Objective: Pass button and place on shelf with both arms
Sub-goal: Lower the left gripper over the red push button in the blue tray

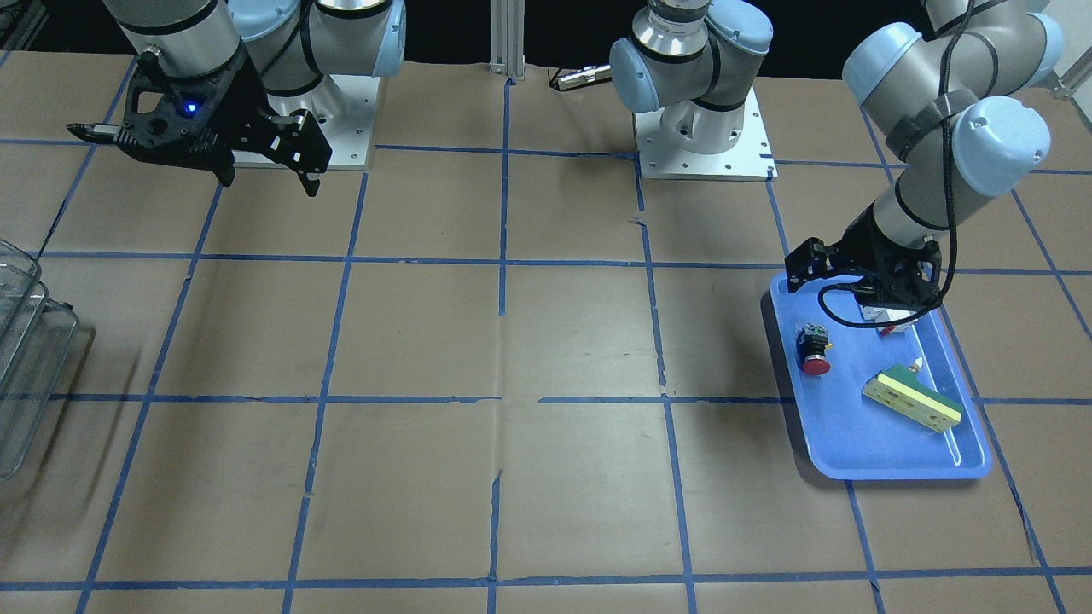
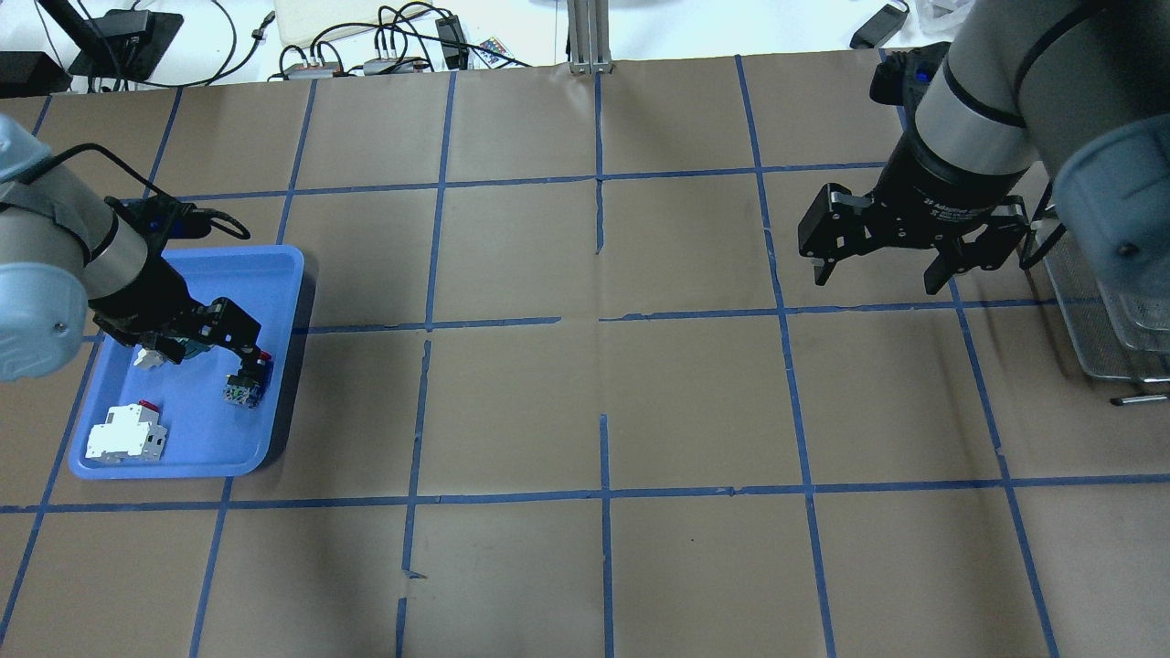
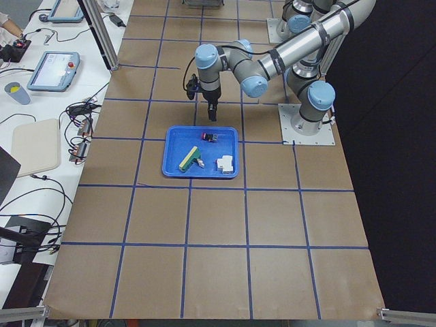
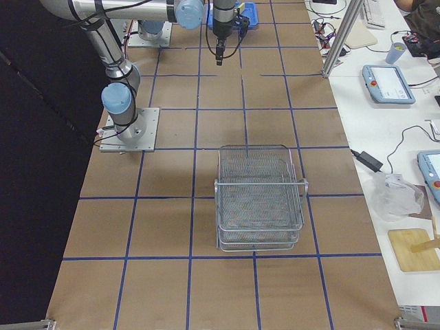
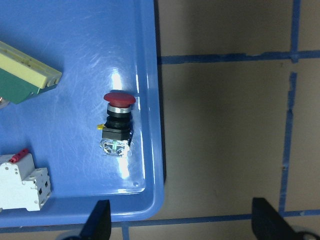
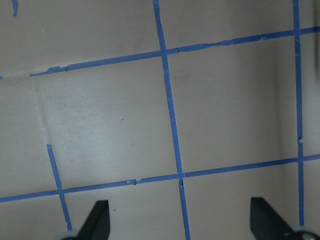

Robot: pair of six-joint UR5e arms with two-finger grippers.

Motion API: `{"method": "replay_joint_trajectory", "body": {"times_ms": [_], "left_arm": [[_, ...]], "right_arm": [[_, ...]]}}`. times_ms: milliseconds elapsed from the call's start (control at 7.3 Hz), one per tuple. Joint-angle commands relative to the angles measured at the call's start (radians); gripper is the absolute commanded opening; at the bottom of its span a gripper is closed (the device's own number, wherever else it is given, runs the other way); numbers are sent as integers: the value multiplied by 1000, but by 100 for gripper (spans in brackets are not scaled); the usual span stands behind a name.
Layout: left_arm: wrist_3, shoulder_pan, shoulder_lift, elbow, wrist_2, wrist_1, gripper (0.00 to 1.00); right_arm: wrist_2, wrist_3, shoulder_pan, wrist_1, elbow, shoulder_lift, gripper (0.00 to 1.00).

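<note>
The red-headed button (image 1: 815, 350) lies on its side in the blue tray (image 1: 853, 465), close to the tray's inner rim; it also shows in the overhead view (image 2: 247, 384) and the left wrist view (image 5: 118, 125). My left gripper (image 2: 196, 352) hangs over the tray, open and empty, above and just beside the button; its fingertips (image 5: 97, 225) show wide apart. My right gripper (image 2: 877, 274) is open and empty above bare table, near the wire mesh shelf (image 2: 1115, 329). The shelf (image 4: 260, 199) holds nothing.
A white-and-red switch (image 2: 126, 434) and a green-and-cream block (image 1: 911, 399) lie in the same tray. The table is brown paper with a blue tape grid. Both arm bases (image 1: 704, 136) stand at the robot's side of the table.
</note>
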Motion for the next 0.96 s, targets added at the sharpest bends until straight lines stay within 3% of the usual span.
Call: {"method": "replay_joint_trajectory", "body": {"times_ms": [0, 411, 822], "left_arm": [[114, 97, -23, -119, -10, 177, 100], [220, 124, -66, -195, -23, 436, 98], [333, 304, -36, -281, -290, 478, 99]], "right_arm": [[6, 3, 0, -6, -1, 0, 100], [4, 7, 0, -8, 2, -2, 100], [1, 0, -3, 6, 2, -19, 100]]}}
